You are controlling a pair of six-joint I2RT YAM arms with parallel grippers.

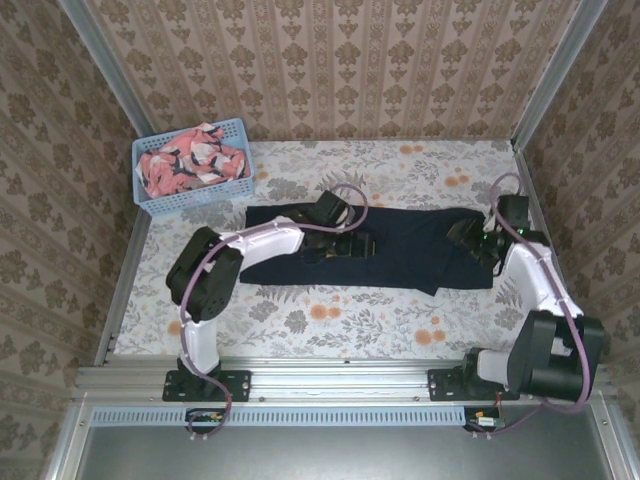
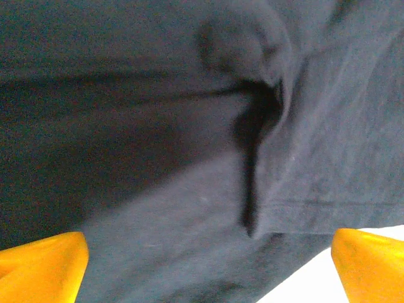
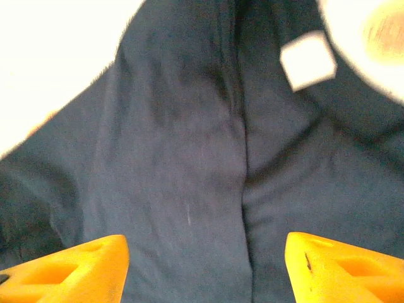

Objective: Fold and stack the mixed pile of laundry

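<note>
The dark navy garment (image 1: 410, 250) lies spread flat across the middle of the table. My left gripper (image 1: 345, 245) is low over its left half. In the left wrist view the yellow fingertips (image 2: 39, 265) stand wide apart, open, over navy cloth (image 2: 189, 221) with a fold and a hem. My right gripper (image 1: 472, 240) hovers over the garment's right end. It is open too, its fingertips (image 3: 344, 268) well apart above smooth navy fabric (image 3: 177, 177), with nothing pinched. The coral-pink printed garment (image 1: 195, 160) sits bunched in the basket.
The light blue perforated basket (image 1: 195, 202) stands at the back left corner of the floral-covered table (image 1: 350, 320). Wallpapered walls close in on three sides. A white label (image 3: 307, 60) shows on the navy cloth in the right wrist view.
</note>
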